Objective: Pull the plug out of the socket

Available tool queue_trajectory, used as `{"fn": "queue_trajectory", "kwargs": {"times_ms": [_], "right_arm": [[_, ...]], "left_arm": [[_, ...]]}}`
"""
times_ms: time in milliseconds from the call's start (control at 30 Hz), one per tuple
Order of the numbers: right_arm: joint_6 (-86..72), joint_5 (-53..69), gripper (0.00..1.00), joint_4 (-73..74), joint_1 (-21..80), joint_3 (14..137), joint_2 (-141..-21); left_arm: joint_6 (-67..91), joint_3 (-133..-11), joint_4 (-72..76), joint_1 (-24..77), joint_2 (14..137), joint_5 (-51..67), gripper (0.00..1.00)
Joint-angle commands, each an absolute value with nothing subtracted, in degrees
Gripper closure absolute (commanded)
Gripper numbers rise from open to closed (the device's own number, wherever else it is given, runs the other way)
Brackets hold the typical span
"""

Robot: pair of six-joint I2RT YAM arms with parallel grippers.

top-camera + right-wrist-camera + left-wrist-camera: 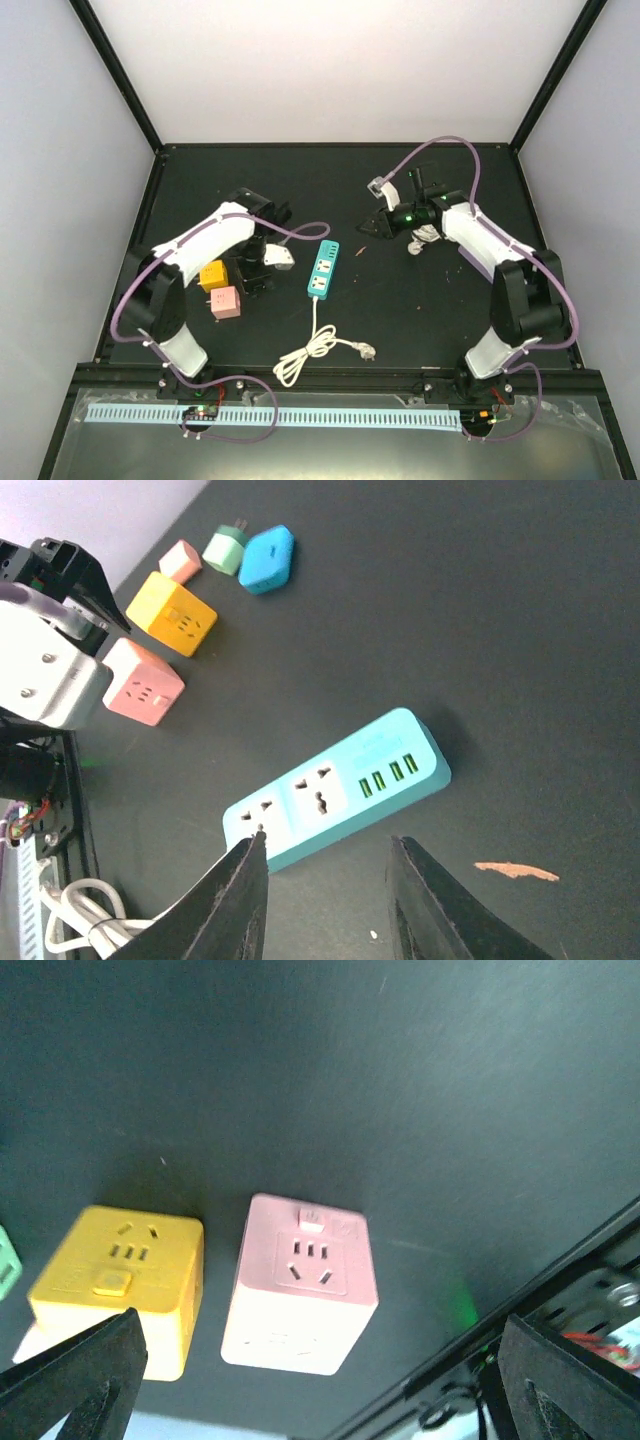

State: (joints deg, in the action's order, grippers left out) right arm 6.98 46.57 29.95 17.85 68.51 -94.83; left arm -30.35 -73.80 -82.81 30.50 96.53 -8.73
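Judging by looks, the pink cube plug (300,1285) is light, rigid, slick (take its flat sides), lying clear of the power strip (335,790). Your left gripper (320,1375) gapes empty over it; the right gripper (325,900) is part-open, empty.

Power strip (323,268) mid desk (420,320), lying front to back. Its cord (305,352) coiled in front of it, near front edge; cord plug (368,351) just right of coil. Left of strip, two cubes just beside each other, not touching: rear cube socket (213,275), front cube socket (226,301). Left claw (318,1322) above front cube socket. Three small adapters (226,550) in row past rear cube socket, away from strip. Scrap (360,248) right of strip's far end; right claw (372,228) just beyond scrap.
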Motion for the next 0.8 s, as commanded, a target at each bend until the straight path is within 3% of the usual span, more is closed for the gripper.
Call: {"fn": "queue_trajectory", "kwargs": {"times_ms": [0, 167, 333, 533, 767], "right_arm": [[12.68, 48.54, 0.60, 31.25, 17.49, 67.92, -88.54], [24.84, 42.80, 0.42, 36.58, 24.91, 63.65, -82.68], [35.05, 39.66, 0.32, 39.22, 35.61, 57.63, -79.19], [42.23, 32.49, 0.13, 31.24, 48.22, 49.02, -75.67], [43.34, 22.10, 0.11, 26.59, 61.07, 53.78, -87.25]], "left_arm": [[-32.78, -79.35, -84.11, 30.87, 90.27, 3.84, 0.01], [-30.34, -81.70, -78.91, 27.89, 84.54, 11.79, 0.01], [-27.14, -83.06, -73.59, 19.63, 77.93, 17.30, 0.01], [-24.65, -80.82, -67.66, 10.90, 70.06, 20.32, 0.01], [-22.58, -79.89, -65.59, 10.11, 68.82, 20.38, 0.01]]}}
